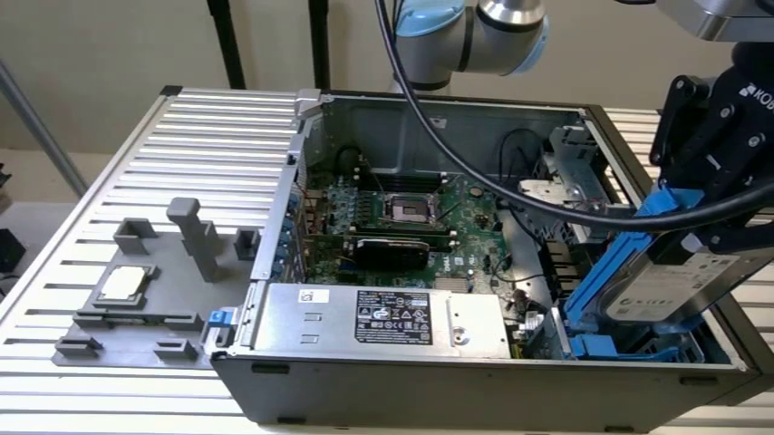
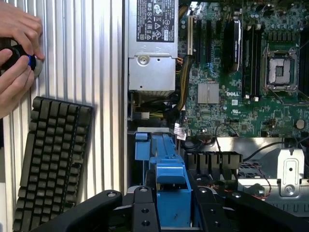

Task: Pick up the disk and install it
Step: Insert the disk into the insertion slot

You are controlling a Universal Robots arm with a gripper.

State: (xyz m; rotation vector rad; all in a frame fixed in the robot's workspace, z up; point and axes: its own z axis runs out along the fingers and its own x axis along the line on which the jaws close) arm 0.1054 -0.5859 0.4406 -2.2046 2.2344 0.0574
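Note:
The disk (image 1: 668,288) is a silver-grey drive with a white label in a blue carrier frame. It hangs tilted, steeply on end, over the blue drive bay (image 1: 611,346) in the front corner of the open computer case (image 1: 484,385), at the exterior view's right. My black gripper (image 1: 701,217) is shut on the disk's upper end. In the wrist view the blue carrier (image 2: 171,186) sits between my gripper's (image 2: 171,215) two black fingers (image 2: 140,212), above the bay's blue rails (image 2: 145,147).
Inside the case are the grey power supply (image 1: 387,317) with its black label and the motherboard (image 1: 400,217). A grey fixture holding a small silver chip (image 1: 125,285) stands on the slatted table (image 1: 217,136). A person's hands (image 2: 17,53) and a black keyboard (image 2: 53,159) lie beside the case.

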